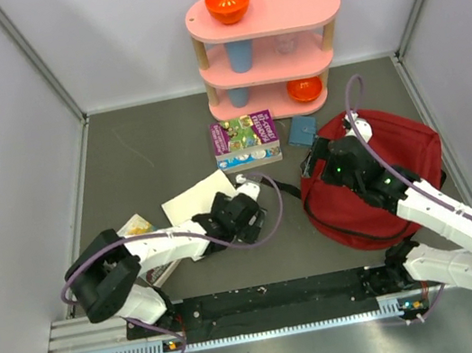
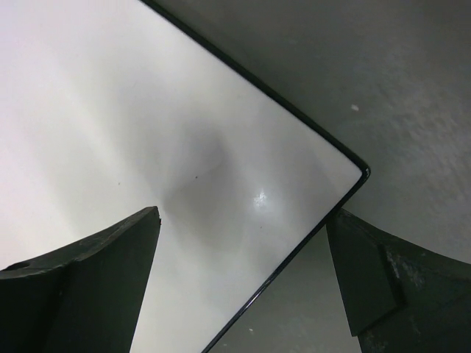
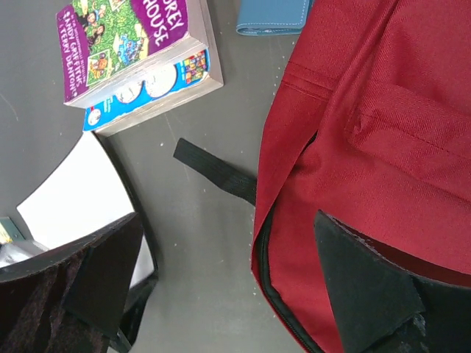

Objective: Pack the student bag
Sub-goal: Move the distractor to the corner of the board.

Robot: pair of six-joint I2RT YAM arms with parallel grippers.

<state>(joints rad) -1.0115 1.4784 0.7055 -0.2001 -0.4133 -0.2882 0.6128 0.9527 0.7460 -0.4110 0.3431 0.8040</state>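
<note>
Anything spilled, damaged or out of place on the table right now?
Nothing stands out. The student bag lies flat and looks intact, with one black strap trailing onto the table. The book and white pad lie flat nearby.

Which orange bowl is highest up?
The top orange bowl, on the top tier of the pink shelf; the other orange bowl sits on the bottom tier.

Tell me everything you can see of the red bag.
The bag is a large, soft, dark-red fabric backpack, slumped and creased, lying flat on the right of the grey table, nearer than the pink shelf. A black zipper line runs along its left edge, and a black strap trails left onto the table. A blue pouch lies against its far-left corner. The right gripper hangs open over its left edge; whether it touches the bag cannot be told.
</note>
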